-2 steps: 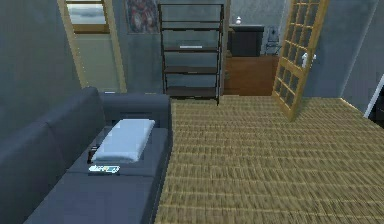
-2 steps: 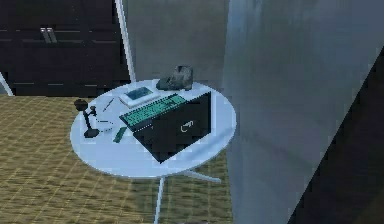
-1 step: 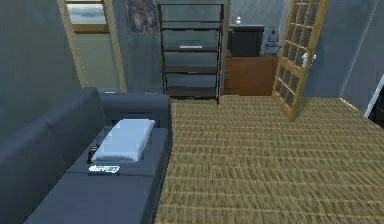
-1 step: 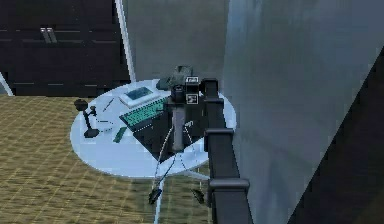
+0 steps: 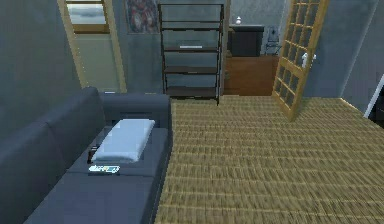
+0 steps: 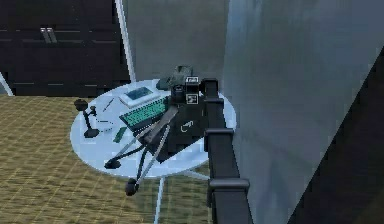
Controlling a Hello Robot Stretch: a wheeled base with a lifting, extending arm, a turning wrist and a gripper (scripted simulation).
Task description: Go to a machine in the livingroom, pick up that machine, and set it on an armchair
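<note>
Item under task: a dark rounded item (image 6: 183, 74) stands on the far part of a round white table (image 6: 95, 152) in the arm side view. Its shape is too indistinct to confirm it as the machine. It sits just above the two white marker squares (image 6: 190, 92) at the arm's end.

Pincer: the gripper (image 6: 130, 166) lies left of those squares, its thin fingers (image 6: 120, 156) slanting down toward the table's near edge. Objects and tabletop lie at and behind it, so it cannot be told whether it holds anything, nor whether it touches the dark item.

Arm (image 6: 225, 175): a dark square bar rising from the bottom edge over the table's right side.

Also on the table: a flat device with a green keyed face (image 6: 140, 108) left of the squares, and small dark upright pieces (image 6: 88, 120) near the left rim.

Surroundings, arm side view: woven tan floor (image 6: 40, 175), dark cabinet fronts (image 6: 60, 50) beyond the table, a grey wall (image 6: 290, 90) at right.

Forward view: a dark sofa (image 5: 60, 130) at left bearing a pale cushion (image 5: 127, 140) and a small flat object (image 5: 103, 169) – the latter too small to identify. Farther off stand a dark open shelf unit (image 5: 190, 50), a wooden cabinet (image 5: 250, 74) and a glazed wooden door (image 5: 298, 55)
</note>
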